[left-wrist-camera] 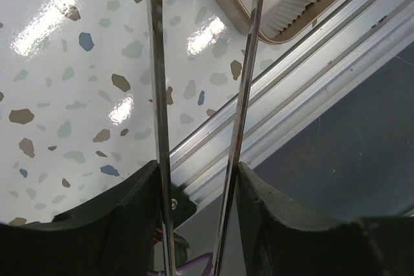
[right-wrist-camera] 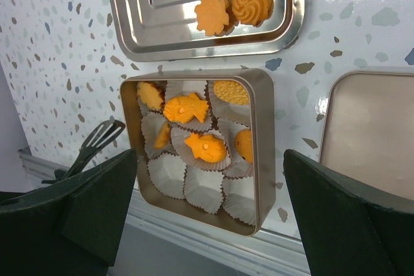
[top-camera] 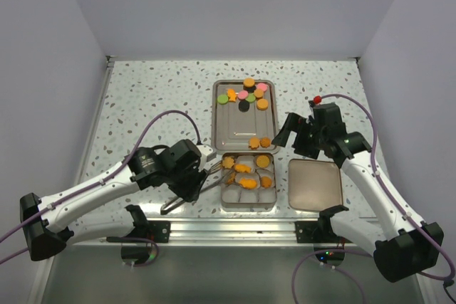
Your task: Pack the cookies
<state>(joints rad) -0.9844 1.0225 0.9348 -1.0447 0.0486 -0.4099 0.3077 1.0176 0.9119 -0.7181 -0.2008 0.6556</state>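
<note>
Cookies of several colours [top-camera: 247, 93] lie at the far end of a steel tray [top-camera: 231, 129], and two orange ones [top-camera: 265, 142] [right-wrist-camera: 223, 11] lie at its near right corner. A square tin [top-camera: 247, 206] [right-wrist-camera: 264, 159] lined with paper cups holds several orange cookies [top-camera: 246, 176] [right-wrist-camera: 206, 148]. My left gripper [top-camera: 196, 176] [left-wrist-camera: 197, 172] is half open around metal tongs [top-camera: 214, 172] [left-wrist-camera: 157, 82] that reach to the tin's left edge. The tong tips are out of the left wrist view. My right gripper [top-camera: 299, 137] [right-wrist-camera: 210, 159] is open and empty above the tray's right edge.
The tin's lid [top-camera: 315, 184] [right-wrist-camera: 369, 134] lies flat right of the tin. The aluminium rail [top-camera: 235, 229] [left-wrist-camera: 291, 82] runs along the table's near edge. The rear end of the tongs [right-wrist-camera: 97, 139] sticks out left of the tin. White walls enclose the table.
</note>
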